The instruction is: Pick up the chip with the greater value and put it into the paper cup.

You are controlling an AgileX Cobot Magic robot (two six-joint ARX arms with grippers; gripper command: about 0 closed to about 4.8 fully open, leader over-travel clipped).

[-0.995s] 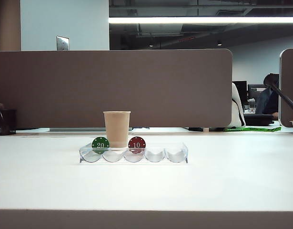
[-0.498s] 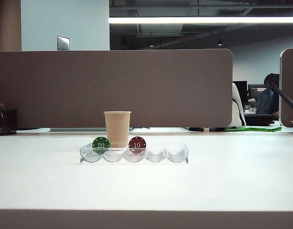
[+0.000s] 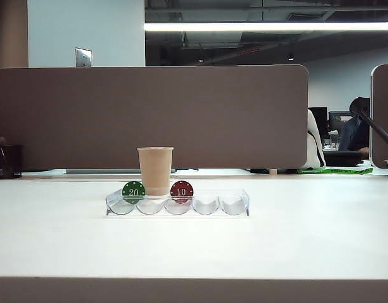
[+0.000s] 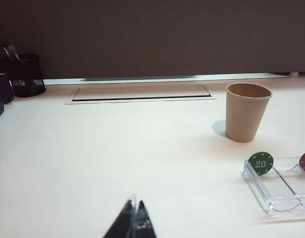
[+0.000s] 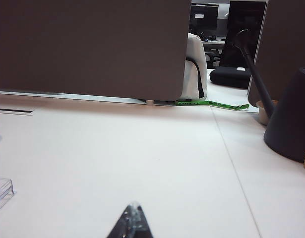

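Note:
The paper cup [image 3: 155,170] stands upright on the white table, just behind a clear chip tray [image 3: 235,205]. A green "20" chip [image 3: 133,190] and a red "10" chip [image 3: 181,190] stand on edge in the tray's left slots. The chip of greater value is in view. The left wrist view shows the cup [image 4: 246,111], the green chip [image 4: 261,163], the tray [image 4: 271,196], and my left gripper [image 4: 135,206] shut and empty, low over bare table well short of them. My right gripper [image 5: 134,206] is shut and empty too, with a tray corner [image 5: 1,191] off to one side. Neither arm appears in the exterior view.
A brown partition [image 3: 149,113] closes off the back of the table. A black mesh pen holder [image 4: 26,74] stands at the far left, and a cable slot [image 4: 142,92] runs along the back edge. A dark rounded base [image 5: 291,119] sits on the right side.

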